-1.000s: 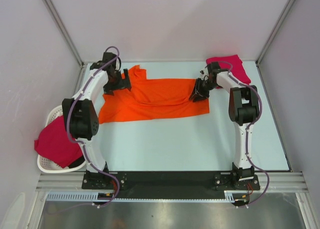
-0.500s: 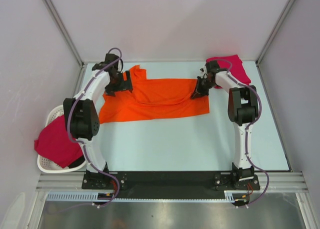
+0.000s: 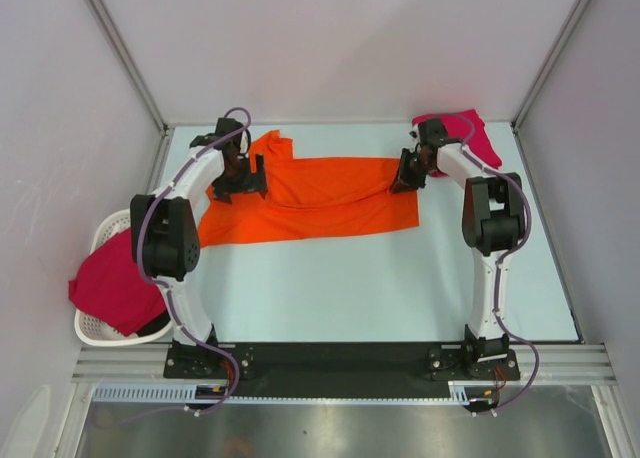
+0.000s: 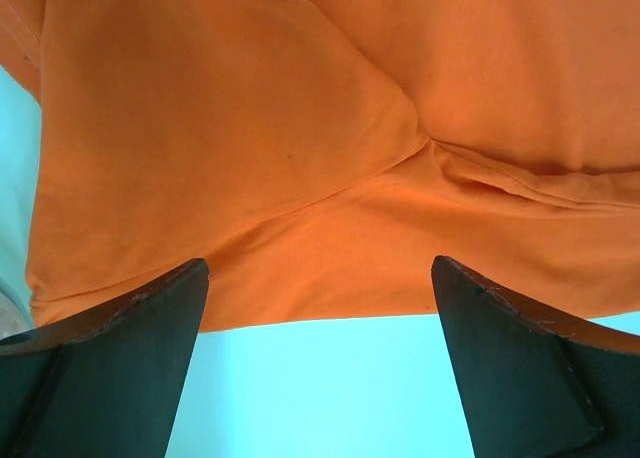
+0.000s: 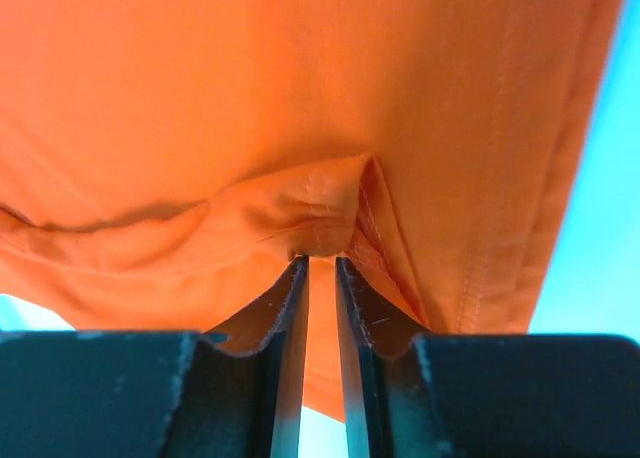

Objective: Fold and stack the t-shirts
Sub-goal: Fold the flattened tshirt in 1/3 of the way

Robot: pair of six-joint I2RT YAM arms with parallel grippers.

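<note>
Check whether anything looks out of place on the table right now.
One crimson t-shirt hangs over the rim of the white basket, half spilling out. The orange t-shirt lies skewed and rumpled, with one sleeve sticking out at its far left corner. Nothing looks damaged.

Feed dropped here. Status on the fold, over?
Left gripper open, over edge of orange shirt. Right gripper opening at a fold of it. Nothing lies on it.

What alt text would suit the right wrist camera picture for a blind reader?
Two dark fingers of the right gripper, nearly closed, point at a bunched fold of the orange t-shirt, which fills the view above a pale blue table.
</note>
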